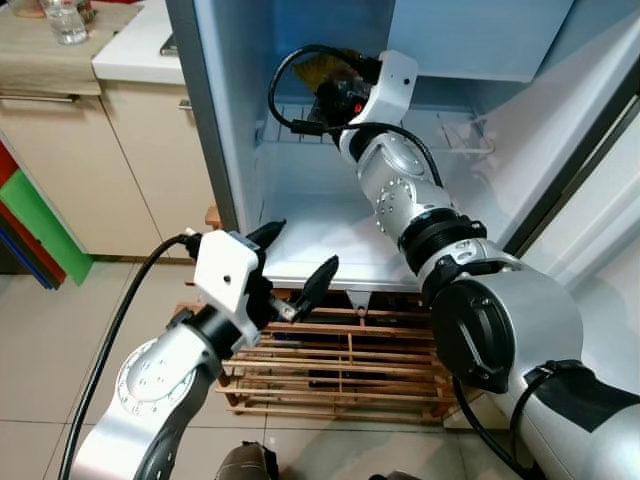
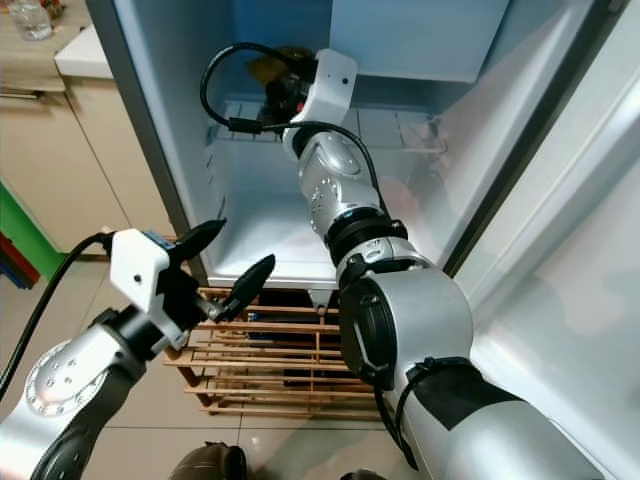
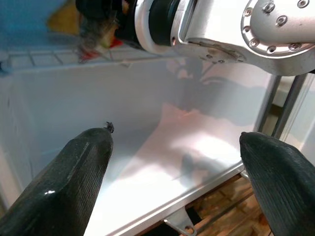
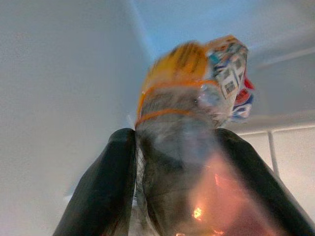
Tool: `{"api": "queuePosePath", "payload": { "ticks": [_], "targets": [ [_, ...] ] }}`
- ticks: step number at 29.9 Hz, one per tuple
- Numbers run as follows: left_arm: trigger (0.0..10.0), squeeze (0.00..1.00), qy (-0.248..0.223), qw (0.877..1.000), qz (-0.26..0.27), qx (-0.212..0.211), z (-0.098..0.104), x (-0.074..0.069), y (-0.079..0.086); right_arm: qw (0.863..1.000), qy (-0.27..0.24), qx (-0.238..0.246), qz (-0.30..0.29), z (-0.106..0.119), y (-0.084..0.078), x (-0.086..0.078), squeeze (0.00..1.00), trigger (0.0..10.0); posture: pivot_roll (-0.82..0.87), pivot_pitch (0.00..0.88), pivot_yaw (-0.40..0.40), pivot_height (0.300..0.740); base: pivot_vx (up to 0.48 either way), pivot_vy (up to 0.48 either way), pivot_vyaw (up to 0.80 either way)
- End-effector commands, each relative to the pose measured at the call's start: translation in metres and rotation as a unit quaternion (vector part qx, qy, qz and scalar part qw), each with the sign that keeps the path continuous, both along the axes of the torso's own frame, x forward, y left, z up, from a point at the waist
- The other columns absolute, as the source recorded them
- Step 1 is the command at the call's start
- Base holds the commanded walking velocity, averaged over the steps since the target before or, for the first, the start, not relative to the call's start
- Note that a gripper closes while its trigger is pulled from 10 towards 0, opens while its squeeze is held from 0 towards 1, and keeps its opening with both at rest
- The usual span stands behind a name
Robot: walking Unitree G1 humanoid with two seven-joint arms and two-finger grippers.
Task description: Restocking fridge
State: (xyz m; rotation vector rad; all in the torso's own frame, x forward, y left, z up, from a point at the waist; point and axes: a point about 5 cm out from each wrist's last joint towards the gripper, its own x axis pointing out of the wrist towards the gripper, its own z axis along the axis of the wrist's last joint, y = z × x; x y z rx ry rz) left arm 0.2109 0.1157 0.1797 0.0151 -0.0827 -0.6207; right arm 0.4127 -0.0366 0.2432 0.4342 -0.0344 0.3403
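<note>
Right gripper (image 4: 174, 147) deep inside fridge (image 1: 300, 180), up at wire shelf (image 1: 455, 140) level, jaws clamped on a clear-wrapped packet (image 4: 189, 123) with yellow-orange top and orange band. Held high and pushed toward the fridge's back left corner, likely to set it on the wire shelf rather than on the white floor of the compartment below. Arm stretched fully in, so reach looks near its limit.

Left gripper (image 1: 300, 270) parked just outside the fridge's lower front edge, jaws apart, nothing between them. Probably kept back to leave the opening free for the other arm; pointed at the bare compartment floor (image 3: 197, 147).

Wooden slatted rack (image 1: 340, 370) under the fridge, on the tiled floor. Counter (image 1: 70, 40) left of the fridge with a glass (image 1: 65, 20) on it; cabinet (image 1: 130, 150) beneath.

Hard to tell: packet contents, blurred and partly behind the fingers; label print unreadable. Whether packet already touches the wire shelf, cannot tell, since wrist and cable block it in the head views. Fridge top cut off. Dark items inside the wooden rack too shaded to name. Something dark at the bottom edge near the rack, cropped, unidentifiable.
</note>
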Motion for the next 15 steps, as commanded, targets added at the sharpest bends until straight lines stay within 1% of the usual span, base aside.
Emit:
{"api": "queuePosePath", "payload": {
  "ticks": [1, 7, 12, 15],
  "targets": [
    [10.0, 0.0, 0.0, 1.0, -0.003, -0.002, 0.003, -0.006, -0.002, 1.0, -0.022, 0.0, -0.009, 0.014, 0.0, 0.001, 1.0, 10.0, 0.29, 0.128, -0.041, 0.74, 0.0, 0.0, 0.0],
    [10.0, 0.0, 0.008, 1.0, 0.0, 0.003, 0.005, -0.008, -0.001, 0.999, -0.025, 0.003, -0.02, 0.02, 0.002, 0.002, 1.0, 10.0, 0.29, 0.127, -0.041, 0.74, 0.0, 0.0, 0.0],
    [10.0, 0.0, 0.008, 1.0, -0.001, 0.009, 0.005, -0.005, -0.002, 0.999, -0.028, 0.03, -0.032, 0.028, 0.0, 0.003, 1.0, 10.0, 0.29, 0.117, -0.037, 0.74, 0.0, 0.0, 0.0],
    [10.0, 0.0, 0.005, 1.0, -0.005, 0.014, 0.005, -0.001, -0.001, 0.997, -0.024, 0.06, -0.038, 0.031, -0.002, 0.003, 1.0, 10.0, 0.28, 0.099, -0.032, 0.74, 0.0, 0.0, 0.0]
  ]
}}
